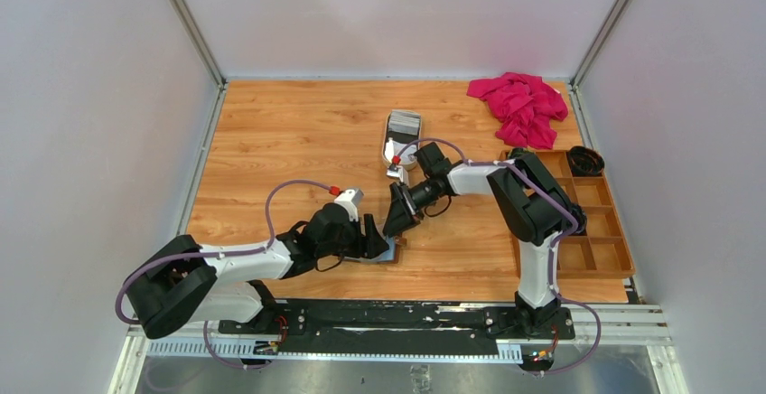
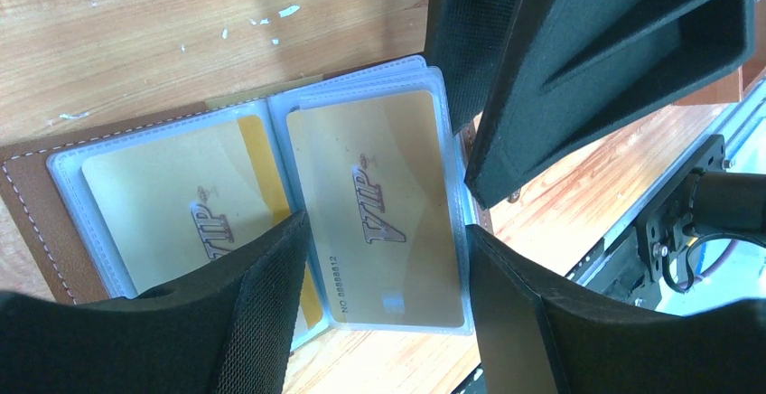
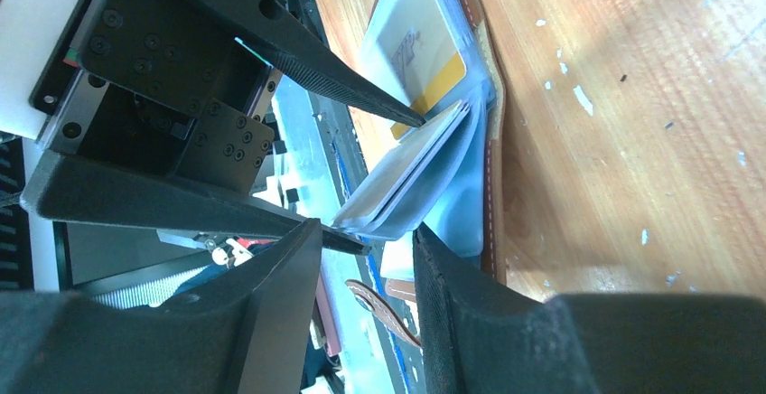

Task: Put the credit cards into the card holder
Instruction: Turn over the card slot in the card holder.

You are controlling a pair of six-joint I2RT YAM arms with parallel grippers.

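Straddling the open card holder (image 2: 275, 141), your left gripper (image 2: 387, 258) may be pinching, you cannot tell; your right gripper (image 3: 366, 240) hangs released just beside.

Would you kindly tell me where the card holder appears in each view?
Top external: card holder low centre, at the left gripper's tips, mostly hidden.
Left wrist: card holder open, centre-left.
Right wrist: card holder edge-on, upper centre.
Shared landmark: left gripper straddling its clear sleeves.
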